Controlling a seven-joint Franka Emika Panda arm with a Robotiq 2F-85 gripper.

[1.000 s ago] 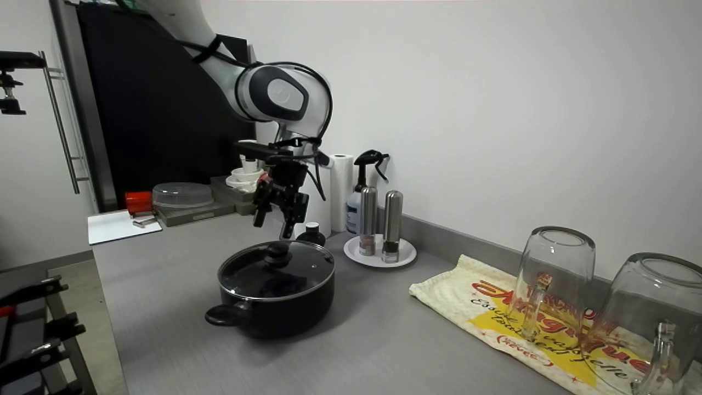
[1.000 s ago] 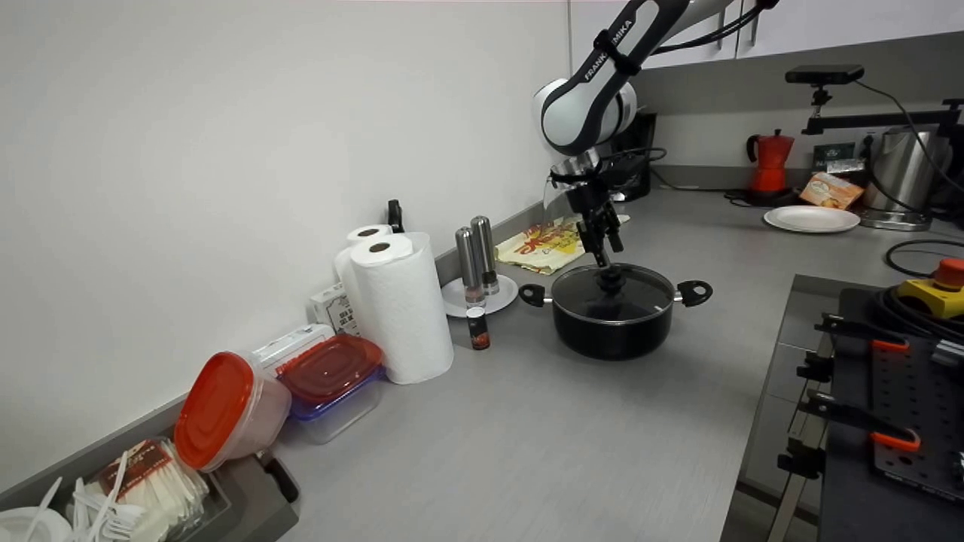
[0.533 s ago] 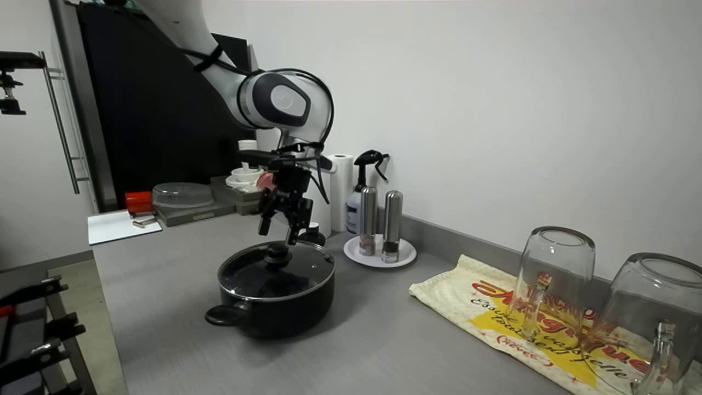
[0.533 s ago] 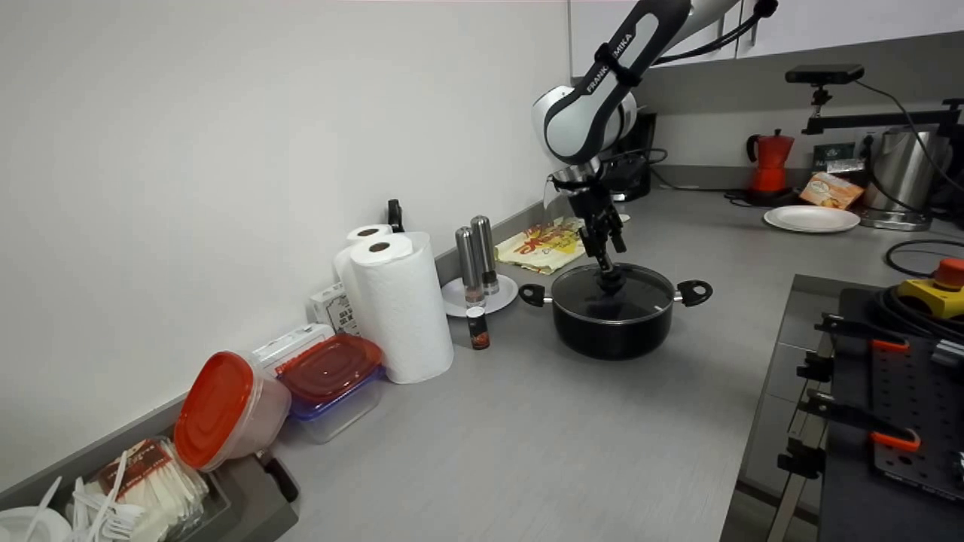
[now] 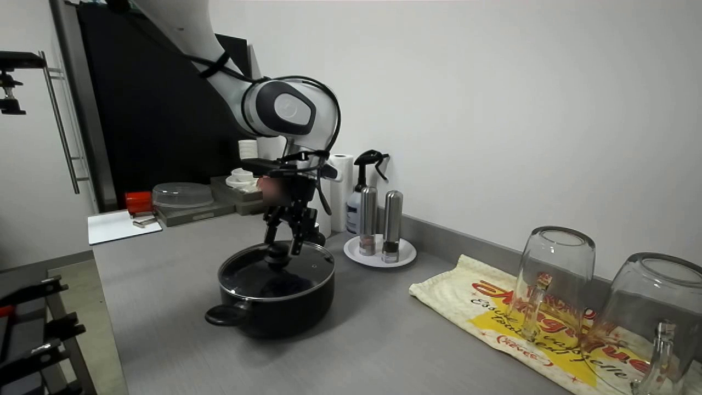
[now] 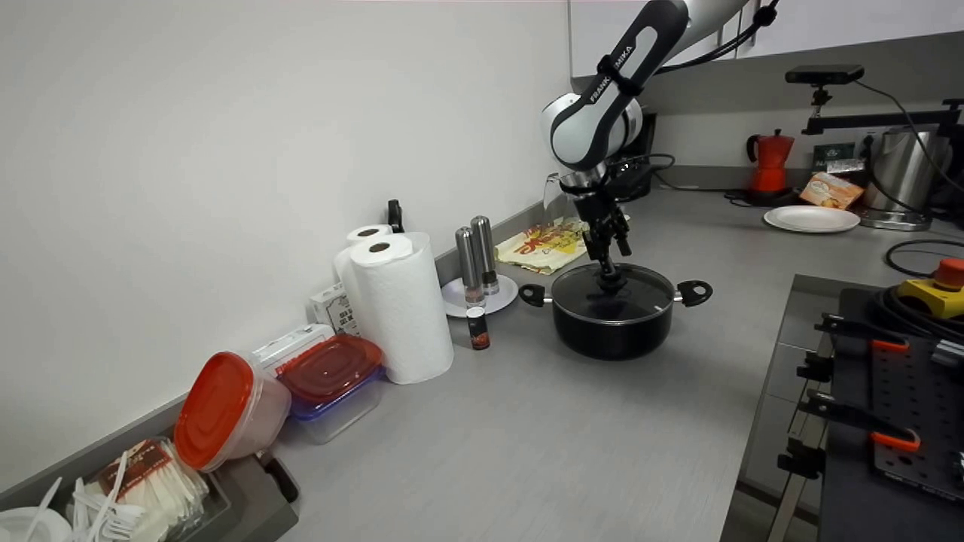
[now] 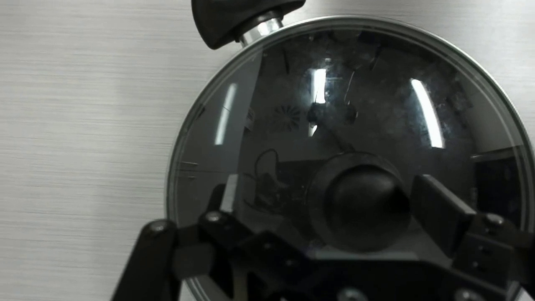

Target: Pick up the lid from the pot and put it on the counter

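Note:
The dark glass lid sits on the black pot, also in an exterior view with lid and pot. The pot stands on the grey counter. My gripper points down just over the lid, open, its fingers on either side of the black knob. In the wrist view my gripper is open with the knob between its fingers, nearer the right finger. Whether that finger touches the knob I cannot tell. The lid fills most of that view.
A white plate with two steel mills stands by the wall near the pot. A small bottle and paper towel rolls stand close by. A patterned cloth bears upturned glass mugs. The pot's side handle sticks out.
My gripper has moved down to the lid, so its fingers now flank the knob. The lid and pot have not moved.

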